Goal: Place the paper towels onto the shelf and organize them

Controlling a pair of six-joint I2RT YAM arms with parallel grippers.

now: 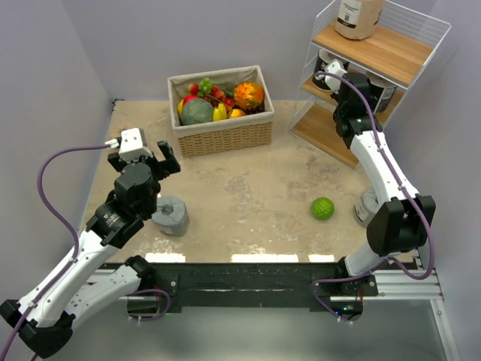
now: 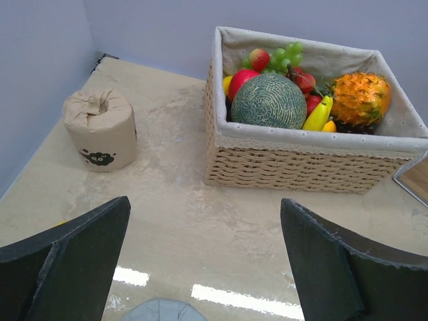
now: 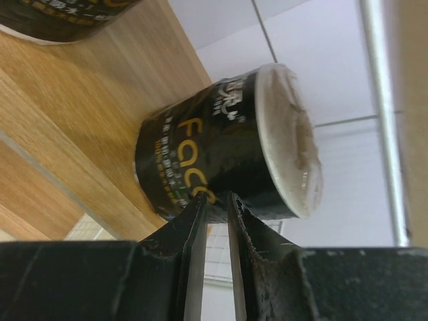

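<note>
My left gripper point(image 1: 144, 156) is open and empty above the table, a grey roll point(image 1: 171, 214) just behind it. The grey roll's top shows at the wrist view's bottom edge point(image 2: 164, 311). A kraft tan roll point(image 2: 100, 130) stands ahead-left; my arm hides it from above. My right gripper point(image 1: 334, 75) reaches into the white wire shelf's point(image 1: 440, 34) middle tier. Its jaws are almost shut, tips point(image 3: 214, 200) against the side of a black labelled roll point(image 3: 221, 147) standing on the wooden board point(image 3: 67, 134). A second black roll point(image 3: 60, 17) stands beside it. Another tan roll point(image 1: 359, 15) stands on top.
A wicker fruit basket point(image 1: 225, 135) stands at the back centre, also in the left wrist view point(image 2: 301, 164). A green lime point(image 1: 322, 208) lies on the table right of centre. A grey roll point(image 1: 366, 207) sits partly behind my right arm. Walls close in the left and right sides.
</note>
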